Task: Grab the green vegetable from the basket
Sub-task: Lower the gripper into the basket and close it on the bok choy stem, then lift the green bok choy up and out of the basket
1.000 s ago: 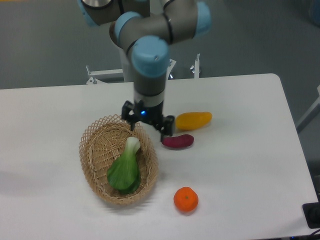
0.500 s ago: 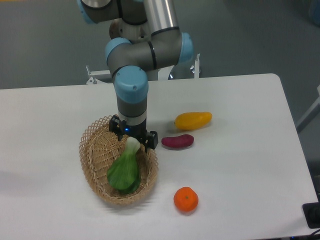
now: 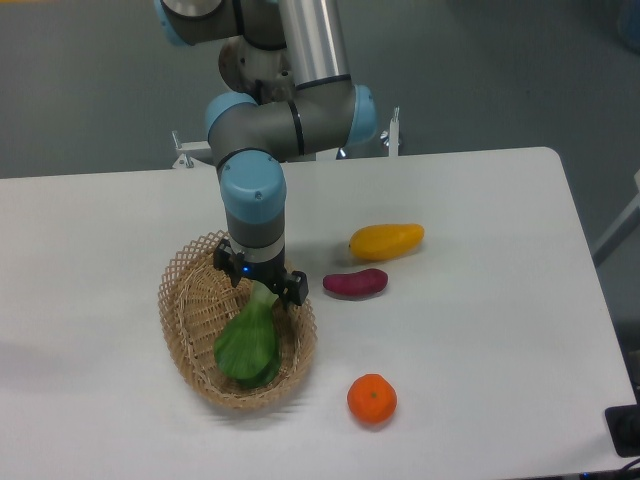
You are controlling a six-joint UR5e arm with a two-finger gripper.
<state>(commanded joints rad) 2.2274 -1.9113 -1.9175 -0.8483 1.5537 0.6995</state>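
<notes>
The green vegetable (image 3: 247, 347) lies in the tan wicker basket (image 3: 187, 330) at the table's left centre, dark leaf toward the front, pale stalk toward the back. My gripper (image 3: 260, 286) stands over the stalk end, fingers pointing down on either side of it. The jaws look open around the stalk; the stalk's tip is hidden under the gripper body. The vegetable still rests in the basket.
A yellow oblong toy (image 3: 387, 240) and a purple oblong toy (image 3: 355, 283) lie on the white table right of the basket. An orange fruit (image 3: 372, 399) sits near the front. The table's front edge is close below the basket.
The gripper has moved left and toward the front, from the basket's back right rim to directly over the vegetable's stalk, and lowered. The vegetable has not moved.
</notes>
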